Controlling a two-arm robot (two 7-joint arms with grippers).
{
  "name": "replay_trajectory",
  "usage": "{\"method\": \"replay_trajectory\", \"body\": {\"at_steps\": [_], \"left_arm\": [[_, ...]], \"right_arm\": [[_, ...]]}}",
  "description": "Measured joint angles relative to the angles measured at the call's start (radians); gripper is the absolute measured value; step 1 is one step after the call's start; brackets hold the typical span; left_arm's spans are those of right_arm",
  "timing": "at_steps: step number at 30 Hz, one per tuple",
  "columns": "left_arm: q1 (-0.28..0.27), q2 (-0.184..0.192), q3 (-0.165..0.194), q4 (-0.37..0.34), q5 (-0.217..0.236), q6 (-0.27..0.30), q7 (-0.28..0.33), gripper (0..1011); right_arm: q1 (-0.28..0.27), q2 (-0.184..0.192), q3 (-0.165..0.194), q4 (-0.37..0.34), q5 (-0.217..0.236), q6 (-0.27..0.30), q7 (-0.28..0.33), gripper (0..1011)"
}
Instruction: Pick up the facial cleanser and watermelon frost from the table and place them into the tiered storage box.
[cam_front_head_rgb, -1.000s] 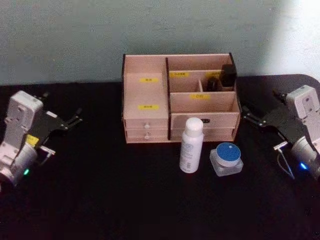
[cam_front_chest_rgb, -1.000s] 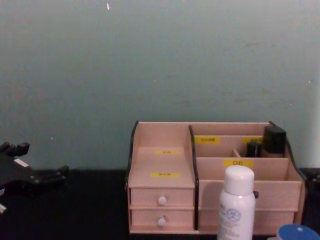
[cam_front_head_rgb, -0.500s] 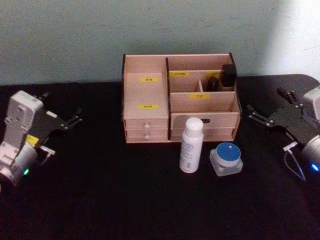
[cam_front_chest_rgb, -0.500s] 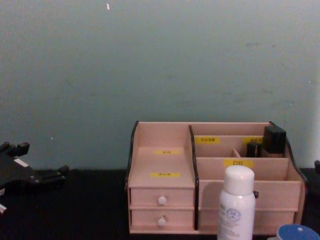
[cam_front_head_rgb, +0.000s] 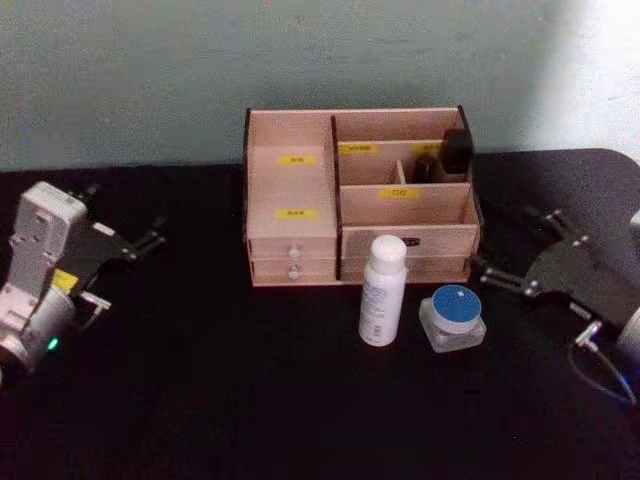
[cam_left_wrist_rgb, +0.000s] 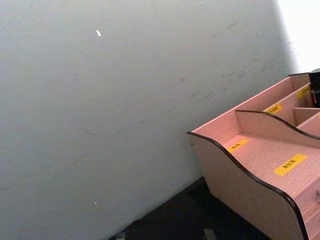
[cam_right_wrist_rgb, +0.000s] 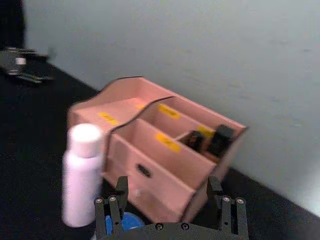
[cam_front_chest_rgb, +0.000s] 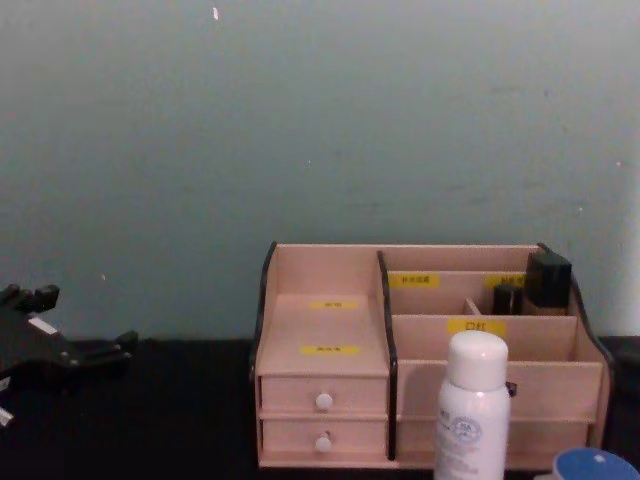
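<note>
Progress check: pretty much nothing is done yet. The facial cleanser (cam_front_head_rgb: 383, 290) stands upright on the black table (cam_front_head_rgb: 250, 400), just in front of the tiered storage box (cam_front_head_rgb: 290, 185). The watermelon frost (cam_front_head_rgb: 452, 316) sits right beside it on the robot's right, lid up. Neither one is in a compartment, and the only stuff inside the box is a couple of small black bottles (cam_front_head_rgb: 455, 152) at the back right. So both picks and both placements are left, by my reckoning.

The right gripper (cam_front_head_rgb: 503, 240) hovers off to the right of the jar, near it but not touching, fingers spread wide with nothing between them. The left gripper (cam_front_head_rgb: 122, 213) is parked far out on the left side of the table, fingers also spread and empty.

Compared with a second ago, the right arm has swung toward the front of the table. Its gripper was just right of the storage box back then and is now much closer to the watermelon frost. Looks to me like the jar goes first. Left arm, bottle, jar and box haven't budged.
</note>
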Motion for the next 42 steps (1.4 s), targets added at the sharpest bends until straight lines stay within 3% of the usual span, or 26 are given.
{"method": "replay_trajectory", "body": {"at_steps": [11,22,34,42], "left_arm": [[0.000,0.000,0.000,0.000,0.000,0.000,0.000,1001],[0.000,0.000,0.000,0.000,0.000,0.000,0.000,1001],[0.000,0.000,0.000,0.000,0.000,0.000,0.000,1001],[0.000,0.000,0.000,0.000,0.000,0.000,0.000,1001]], "right_arm": [[0.035,-0.028,-0.042,0.030,0.059,0.043,0.176,1002],[0.093,-0.078,-0.074,0.103,0.070,0.066,0.300,1002],[0.170,-0.142,-0.111,0.204,0.056,0.074,0.383,1002],[0.216,-0.175,-0.131,0.261,0.044,0.073,0.401,1002]]}}
